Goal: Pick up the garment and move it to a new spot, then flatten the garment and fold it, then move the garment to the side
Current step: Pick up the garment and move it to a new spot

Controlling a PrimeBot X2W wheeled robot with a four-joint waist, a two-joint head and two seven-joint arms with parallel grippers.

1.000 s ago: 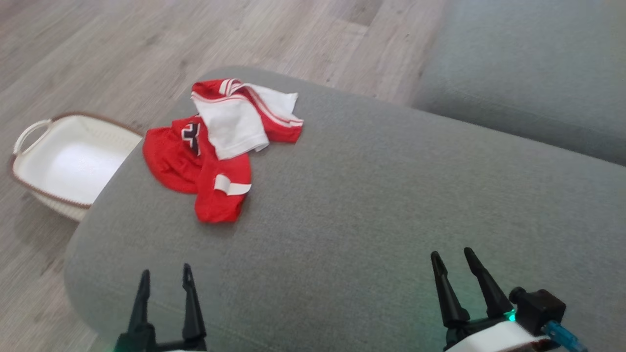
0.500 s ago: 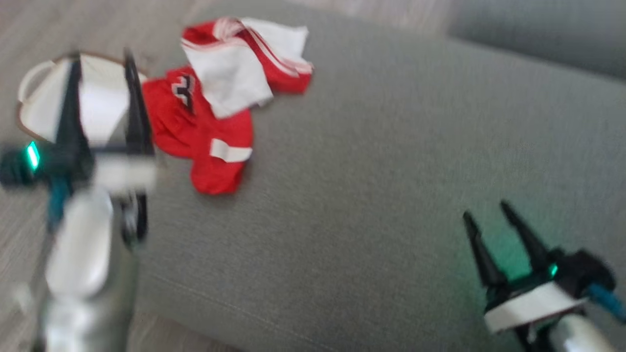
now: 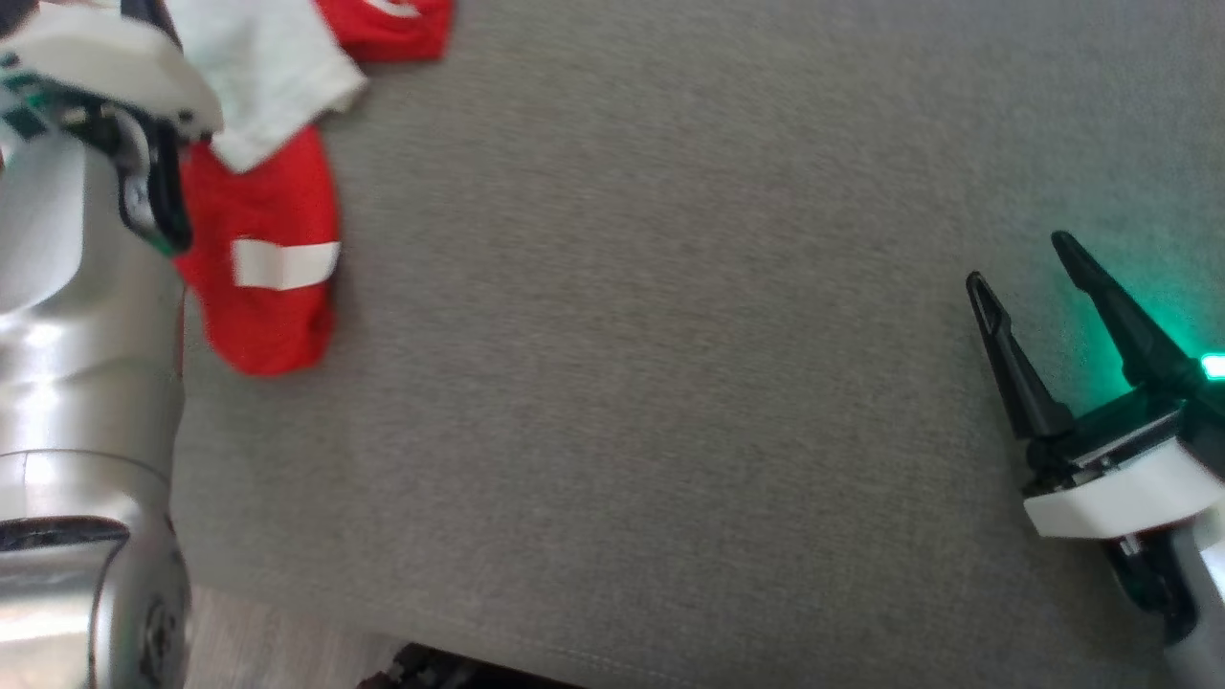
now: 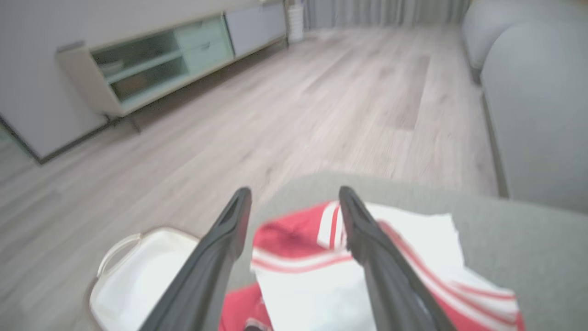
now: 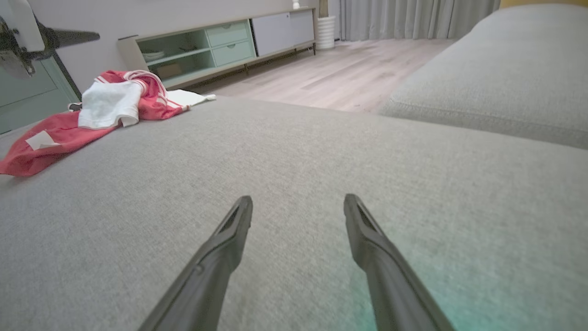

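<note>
The red and white garment (image 3: 268, 230) lies crumpled by the far left corner of the grey sofa seat (image 3: 670, 383). The left gripper (image 4: 294, 191) hangs right over it, fingers wide apart and empty. The right gripper (image 3: 1017, 258), also wide and empty, sits well apart near the right edge.

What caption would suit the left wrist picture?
Open left gripper hovers over the crumpled garment on the sofa.

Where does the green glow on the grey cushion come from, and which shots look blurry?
Head view: a green light on the right end effector tints the cushion beside it; the garment is slightly soft. Left wrist view: the left end effector and garment look blurred. Right wrist view: sharpest, with faint green at lower right.
</note>
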